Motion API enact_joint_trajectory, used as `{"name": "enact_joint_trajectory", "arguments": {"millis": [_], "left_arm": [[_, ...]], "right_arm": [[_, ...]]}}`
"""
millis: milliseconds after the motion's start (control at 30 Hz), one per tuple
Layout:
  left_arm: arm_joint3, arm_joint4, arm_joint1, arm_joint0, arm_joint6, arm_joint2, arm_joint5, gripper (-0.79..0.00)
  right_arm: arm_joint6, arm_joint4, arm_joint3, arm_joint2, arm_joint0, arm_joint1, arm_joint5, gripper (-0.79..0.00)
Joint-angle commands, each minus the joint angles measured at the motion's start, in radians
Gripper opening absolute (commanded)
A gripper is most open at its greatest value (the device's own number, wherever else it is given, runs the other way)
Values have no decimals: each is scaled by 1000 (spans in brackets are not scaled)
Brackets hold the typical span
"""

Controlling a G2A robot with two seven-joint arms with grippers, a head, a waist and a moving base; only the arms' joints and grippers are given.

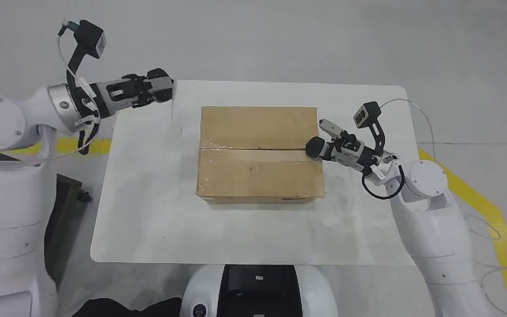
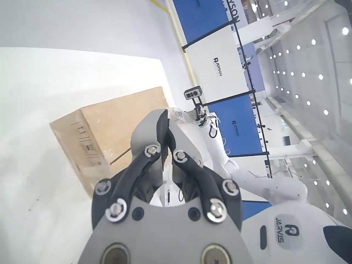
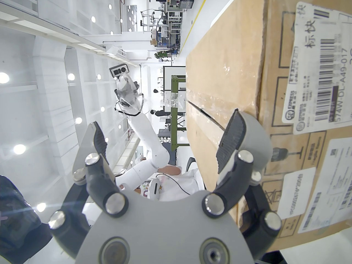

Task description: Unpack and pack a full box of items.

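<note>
Your closed brown cardboard box (image 1: 260,154) sits in the middle of the white desk (image 1: 142,214), flaps down, clear tape along the centre seam. Your right gripper (image 1: 319,136) is at the box's right end, spread wide. One pad is at the top edge near the seam, contact unclear; the other is clear of the cardboard. White shipping labels (image 3: 316,83) cover that end face. Your left gripper (image 1: 164,83) is pressed together and holding clear tape over the desk's far left corner, well apart from the box.
</note>
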Motion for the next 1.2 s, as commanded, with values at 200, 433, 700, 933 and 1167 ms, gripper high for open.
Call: {"name": "enact_joint_trajectory", "arguments": {"millis": [200,433,700,933,1167], "left_arm": [[33,-30,-18,-107,31,161,-19,-785],[71,2,-46,-190,116,320,-28,-785],[162,19,-72,-266,129,441,-16,-785],[243,33,-87,-321,87,500,-83,0],[324,9,-100,-370,70,519,-125,0]], "right_arm": [[0,0,0,0,0,0,0,0],[0,0,0,0,0,0,0,0],[0,0,0,0,0,0,0,0],[0,0,0,0,0,0,0,0],[0,0,0,0,0,0,0,0]]}}
